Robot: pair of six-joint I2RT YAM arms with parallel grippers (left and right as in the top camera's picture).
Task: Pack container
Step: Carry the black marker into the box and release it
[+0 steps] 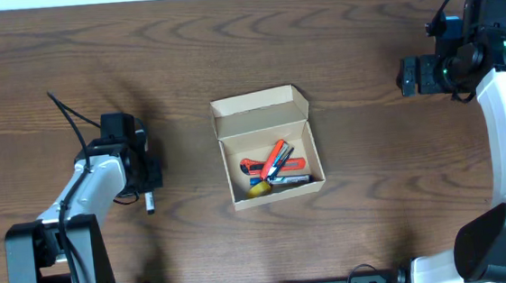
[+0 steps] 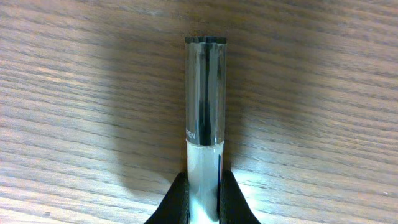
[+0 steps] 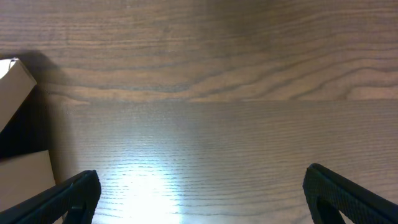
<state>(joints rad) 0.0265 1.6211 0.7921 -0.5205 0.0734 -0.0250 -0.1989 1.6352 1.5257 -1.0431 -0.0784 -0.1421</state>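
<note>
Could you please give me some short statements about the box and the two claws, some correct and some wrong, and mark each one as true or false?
1. The lid of the container stands open. True.
2. The container is empty. False: red and orange tools lie inside it.
3. The left claw grips a marker with a dark cap. True.
4. The right claw is shut on a tool. False: its fingers are wide apart and hold nothing.
5. The marker is already in the container. False: it is held over the table, to the left of the container.
</note>
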